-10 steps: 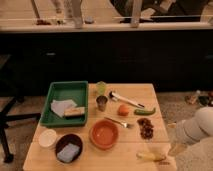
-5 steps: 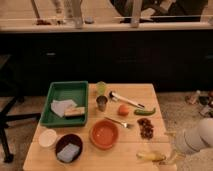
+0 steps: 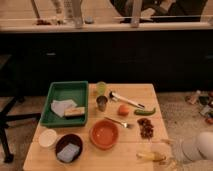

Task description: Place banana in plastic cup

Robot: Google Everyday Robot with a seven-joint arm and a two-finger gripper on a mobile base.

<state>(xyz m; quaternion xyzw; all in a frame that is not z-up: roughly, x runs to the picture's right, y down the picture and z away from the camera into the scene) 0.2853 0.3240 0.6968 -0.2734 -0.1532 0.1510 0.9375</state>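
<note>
The banana [image 3: 151, 156], small and yellow, lies flat near the wooden table's front right corner. My gripper [image 3: 168, 152] comes in low from the right on a pale arm [image 3: 200, 147]. It is open, with its fingers just off the banana's right end and nothing between them. The plastic cup [image 3: 101, 88], a translucent pale yellow-green tumbler, stands upright at the back middle of the table, right of the green tray. It is far from the gripper.
A steel cup [image 3: 102, 103] stands just in front of the plastic cup. A green tray [image 3: 59, 91] holds cloths at the left. An orange bowl [image 3: 104, 134], a dark bowl [image 3: 68, 146], a white bowl [image 3: 48, 137], an orange fruit [image 3: 123, 109], a green vegetable [image 3: 144, 111], a fork [image 3: 118, 121] and brown snacks [image 3: 146, 128] crowd the middle.
My arm has dropped lower at the table's right front corner, bringing the gripper down beside the banana. The objects on the table have not moved.
</note>
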